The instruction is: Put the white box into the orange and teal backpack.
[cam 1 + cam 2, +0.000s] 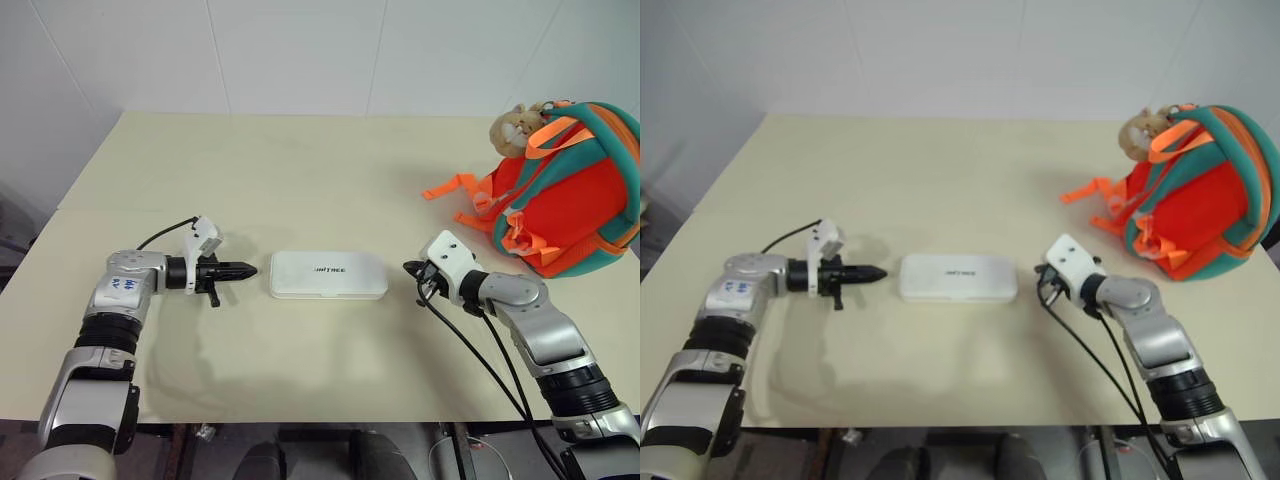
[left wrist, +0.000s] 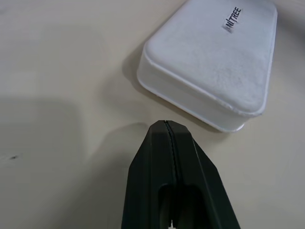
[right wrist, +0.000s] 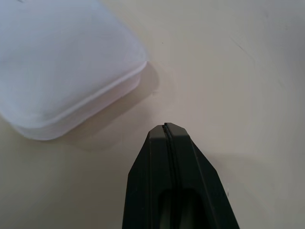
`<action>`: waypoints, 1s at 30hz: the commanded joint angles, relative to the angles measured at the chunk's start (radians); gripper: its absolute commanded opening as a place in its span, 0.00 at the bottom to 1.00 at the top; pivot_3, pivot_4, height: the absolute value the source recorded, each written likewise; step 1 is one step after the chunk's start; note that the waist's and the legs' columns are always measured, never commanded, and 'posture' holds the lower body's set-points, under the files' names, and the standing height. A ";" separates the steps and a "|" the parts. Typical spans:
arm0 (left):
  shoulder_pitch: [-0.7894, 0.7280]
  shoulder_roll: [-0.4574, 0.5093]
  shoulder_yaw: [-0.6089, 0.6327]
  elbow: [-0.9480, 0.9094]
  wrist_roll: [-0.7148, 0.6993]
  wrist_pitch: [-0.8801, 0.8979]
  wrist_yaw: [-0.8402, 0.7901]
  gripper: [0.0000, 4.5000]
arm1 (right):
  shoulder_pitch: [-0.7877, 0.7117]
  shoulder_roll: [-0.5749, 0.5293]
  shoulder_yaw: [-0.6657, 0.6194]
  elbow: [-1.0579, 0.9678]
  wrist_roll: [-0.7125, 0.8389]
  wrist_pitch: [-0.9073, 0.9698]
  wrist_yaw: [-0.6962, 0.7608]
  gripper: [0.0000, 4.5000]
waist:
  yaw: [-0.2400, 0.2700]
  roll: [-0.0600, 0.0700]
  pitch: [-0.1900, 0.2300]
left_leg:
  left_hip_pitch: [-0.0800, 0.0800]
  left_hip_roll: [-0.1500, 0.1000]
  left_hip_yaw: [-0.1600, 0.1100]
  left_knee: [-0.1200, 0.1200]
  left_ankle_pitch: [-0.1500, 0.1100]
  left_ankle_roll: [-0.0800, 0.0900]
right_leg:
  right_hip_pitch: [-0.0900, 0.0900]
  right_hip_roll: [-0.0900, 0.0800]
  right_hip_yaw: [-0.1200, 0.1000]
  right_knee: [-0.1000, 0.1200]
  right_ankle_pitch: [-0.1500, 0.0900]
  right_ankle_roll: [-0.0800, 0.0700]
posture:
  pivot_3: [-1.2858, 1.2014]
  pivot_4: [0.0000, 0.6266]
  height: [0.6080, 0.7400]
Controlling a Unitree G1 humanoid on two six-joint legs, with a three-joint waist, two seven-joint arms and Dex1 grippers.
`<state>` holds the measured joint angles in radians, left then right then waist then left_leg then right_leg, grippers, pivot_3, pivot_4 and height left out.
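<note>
Left eye view: white box (image 1: 328, 275) lying flat at the middle of the cream surface (image 1: 300, 170), lettered lid up, long sides running across. Left gripper (image 1: 246, 271) pressed fully together, empty, tip just beside the box's left end but apart from it. Right gripper (image 1: 409, 268) likewise pinched together and empty, near the box's right end with a gap between. Orange and teal backpack (image 1: 575, 195) at the far right of the surface, well apart from the box, straps (image 1: 452, 188) trailing toward the middle, a tan plush charm (image 1: 515, 127) at its top.

Right eye view: same layout, nothing held by either side.

Left wrist view: fingers (image 2: 157, 157) meeting in a single seam, aimed at the near rounded corner of the box, bare surface between.

Right wrist view: fingers (image 3: 152, 157) also sealed tight, the box's rounded corner ahead and off to one side.

Risks, as a judgement: with both tips sealed, probably a squeeze from the two ends. A smooth, rounded case could skid, pivot or pop upward under uneven pressure. No visible opening in the backpack from here, so possibly trouble at insertion; loose straps could snag.
</note>
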<state>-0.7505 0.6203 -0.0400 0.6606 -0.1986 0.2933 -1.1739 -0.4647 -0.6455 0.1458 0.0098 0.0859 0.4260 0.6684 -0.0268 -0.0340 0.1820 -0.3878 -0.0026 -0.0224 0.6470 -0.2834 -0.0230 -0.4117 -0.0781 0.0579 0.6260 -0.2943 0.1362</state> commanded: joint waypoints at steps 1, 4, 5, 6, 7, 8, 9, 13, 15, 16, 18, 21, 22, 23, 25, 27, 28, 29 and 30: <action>-0.032 -0.010 0.005 0.005 0.000 0.015 -0.001 0.00 | -0.016 0.013 -0.003 0.003 -0.019 -0.035 0.006 0.03 | 0.000 0.000 0.000 | 0.000 0.000 0.000 0.000 0.000 0.000 | 0.000 0.000 0.000 0.000 0.000 0.000 | 0.52 0.24 1.00; -0.045 -0.033 -0.013 0.009 0.012 0.012 -0.012 0.00 | -0.013 0.014 0.019 -0.017 -0.031 -0.023 0.031 0.03 | 0.000 0.000 0.000 | -0.001 0.000 0.001 0.000 0.000 0.000 | -0.001 0.000 0.000 0.000 0.000 0.000 | 0.52 0.24 1.00; -0.048 -0.037 -0.016 0.008 0.013 0.012 -0.015 0.00 | -0.009 0.016 0.022 -0.029 -0.033 -0.018 0.037 0.03 | 0.000 0.000 0.000 | -0.001 0.000 0.001 0.000 0.000 0.000 | -0.001 0.000 0.000 0.000 0.000 0.000 | 0.52 0.24 1.00; -0.052 -0.040 -0.017 0.007 0.013 0.013 -0.018 0.00 | -0.006 0.020 0.024 -0.041 -0.031 -0.014 0.043 0.03 | 0.000 0.000 0.000 | -0.001 0.000 0.001 0.000 0.000 0.000 | -0.001 0.000 0.000 0.000 0.000 0.000 | 0.52 0.24 1.00; -0.057 -0.044 -0.018 0.005 0.012 0.014 -0.020 0.00 | -0.005 0.024 0.029 -0.054 -0.028 -0.010 0.050 0.03 | -0.001 0.000 0.000 | -0.001 0.000 0.001 0.000 0.000 0.000 | -0.001 0.000 0.000 0.000 0.000 0.000 | 0.52 0.24 1.00; -0.060 -0.046 -0.020 0.002 0.012 0.015 -0.023 0.00 | -0.004 0.028 0.035 -0.065 -0.026 -0.006 0.058 0.03 | -0.001 0.000 0.000 | -0.001 0.000 0.001 0.000 0.000 0.000 | -0.001 0.000 0.000 0.000 0.000 0.000 | 0.52 0.24 1.00; -0.062 -0.048 -0.021 -0.001 0.011 0.016 -0.025 0.00 | -0.003 0.029 0.039 -0.072 -0.025 -0.003 0.063 0.03 | -0.001 0.000 0.000 | -0.001 0.000 0.000 0.000 0.000 0.000 | -0.001 0.000 0.000 0.000 0.000 0.000 | 0.52 0.24 1.00; -0.062 -0.056 -0.033 -0.023 0.014 0.027 -0.043 0.00 | -0.011 0.049 0.053 -0.085 -0.028 -0.003 0.073 0.03 | 0.000 0.000 0.000 | -0.001 0.000 0.000 0.001 0.000 0.000 | -0.001 0.000 0.000 0.000 0.000 0.000 | 0.52 0.24 1.00; -0.056 -0.057 -0.042 -0.038 0.017 0.033 -0.053 0.00 | -0.017 0.056 0.060 -0.090 -0.028 0.000 0.083 0.03 | 0.000 0.000 0.000 | -0.001 0.000 0.000 0.001 0.000 0.000 | -0.001 0.000 0.000 0.000 0.000 0.000 | 0.52 0.24 1.00; -0.053 -0.057 -0.045 -0.044 0.019 0.035 -0.057 0.00 | -0.019 0.058 0.063 -0.094 -0.029 0.002 0.088 0.03 | 0.000 0.000 0.000 | -0.001 0.000 0.000 0.001 0.000 0.000 | -0.001 0.000 0.000 0.000 0.000 0.000 | 0.52 0.24 1.00; -0.048 -0.057 -0.049 -0.055 0.022 0.042 -0.061 0.00 | -0.020 0.061 0.068 -0.108 -0.026 0.011 0.100 0.03 | 0.000 0.000 0.000 | -0.001 0.000 0.000 0.000 0.000 0.000 | -0.001 0.000 0.000 0.000 0.000 0.000 | 0.52 0.24 1.00; -0.026 -0.046 -0.055 -0.105 0.017 0.066 -0.080 0.00 | -0.008 0.051 0.077 -0.161 -0.016 0.042 0.131 0.03 | -0.001 0.000 0.000 | -0.001 0.000 0.000 0.000 0.000 0.000 | -0.001 0.000 0.000 0.000 0.000 0.000 | 0.52 0.24 1.00; -0.021 -0.042 -0.058 -0.118 0.016 0.073 -0.084 0.00 | -0.003 0.047 0.077 -0.177 -0.012 0.051 0.142 0.03 | -0.001 0.000 0.000 | -0.001 0.000 0.000 0.000 0.000 0.000 | -0.001 0.000 0.000 0.000 0.000 0.000 | 0.52 0.24 1.00; -0.014 -0.037 -0.059 -0.136 0.015 0.082 -0.087 0.00 | 0.005 0.042 0.077 -0.194 -0.010 0.060 0.152 0.03 | -0.001 0.000 0.000 | -0.001 0.000 0.000 0.000 0.000 0.000 | -0.001 0.000 0.000 0.000 0.000 0.000 | 0.52 0.24 1.00; 0.006 -0.027 -0.063 -0.175 0.011 0.099 -0.094 0.00 | 0.024 0.033 0.073 -0.233 0.002 0.078 0.174 0.03 | 0.000 0.000 0.000 | -0.001 0.000 0.000 0.000 0.000 0.000 | -0.001 0.000 0.000 0.000 0.000 0.000 | 0.52 0.24 1.00; 0.023 -0.019 -0.069 -0.207 0.008 0.112 -0.104 0.00 | 0.038 0.029 0.068 -0.261 0.012 0.099 0.189 0.03 | 0.000 0.000 0.000 | -0.001 0.000 0.000 0.000 0.000 0.000 | -0.001 0.000 0.000 0.000 0.000 0.000 | 0.52 0.24 1.00; 0.032 -0.014 -0.072 -0.222 0.008 0.119 -0.110 0.00 | 0.044 0.025 0.068 -0.274 0.014 0.107 0.196 0.03 | 0.000 0.000 0.000 | -0.001 0.000 0.000 0.000 0.000 0.000 | -0.001 0.000 0.000 0.000 0.000 0.000 | 0.52 0.24 1.00; 0.043 -0.009 -0.075 -0.237 0.008 0.125 -0.114 0.00 | 0.053 0.019 0.067 -0.289 0.013 0.113 0.201 0.03 | 0.000 0.000 0.000 | -0.001 0.000 0.000 0.000 0.000 0.000 | -0.001 0.000 0.000 0.000 0.000 0.000 | 0.52 0.24 1.00; 0.053 -0.003 -0.076 -0.253 0.006 0.133 -0.117 0.00 | 0.061 0.013 0.066 -0.302 0.012 0.120 0.204 0.03 | 0.000 0.000 0.000 | -0.001 0.000 0.000 0.000 0.000 0.000 | -0.001 0.000 0.000 0.000 0.000 0.000 | 0.52 0.24 1.00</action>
<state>-0.7033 0.6390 -0.0906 0.4728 -0.1647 0.4196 -1.2561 -0.3972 -0.6447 0.1932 -0.2008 0.0492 0.5563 0.8360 -0.0269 -0.0337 0.1821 -0.3887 -0.0026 -0.0224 0.6475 -0.2836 -0.0230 -0.4123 -0.0783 0.0580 0.6260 -0.2943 0.1362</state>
